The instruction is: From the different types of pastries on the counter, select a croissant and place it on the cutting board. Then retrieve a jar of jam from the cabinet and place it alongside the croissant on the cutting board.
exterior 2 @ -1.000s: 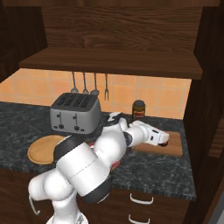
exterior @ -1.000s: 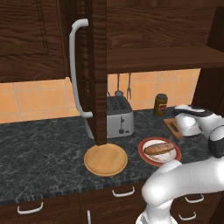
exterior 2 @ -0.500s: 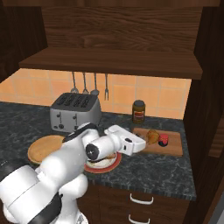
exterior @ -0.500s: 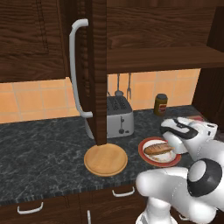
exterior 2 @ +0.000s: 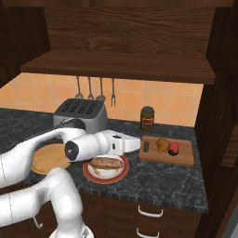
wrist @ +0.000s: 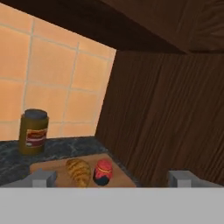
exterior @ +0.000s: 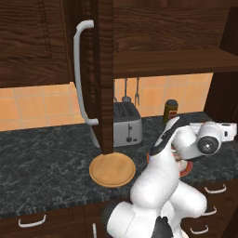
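Observation:
On the orange-brown cutting board [exterior 2: 182,158] lie the small brown croissant [exterior 2: 161,144] and, right beside it, the red-lidded jar of jam [exterior 2: 173,148]. My gripper [exterior 2: 145,147] hovers at the board's left end, open, with nothing between its fingers. The hand view looks along the board [wrist: 48,168] at the croissant [wrist: 78,171] and the upright jar [wrist: 103,171], my gripper [wrist: 112,179] spread wide in front of them. The long bread roll [exterior 2: 107,162] rests on a red plate [exterior 2: 93,175] on the dark counter [exterior 2: 158,181]. The cabinet door [exterior: 104,74] stands open, its pale handle [exterior: 80,79] showing.
A round wooden disc [exterior 2: 46,158] lies left of the plate, a toaster [exterior 2: 81,114] behind it. An olive-brown bottle [exterior 2: 147,118] stands behind the board. A dark wooden side wall [exterior 2: 221,107] closes the right. A shelf [exterior 2: 121,67] hangs overhead.
The gripper has drawn back leftward from the jar's spot on the board to the board's left end. The arm's elbow has swung across. The jar stays beside the croissant.

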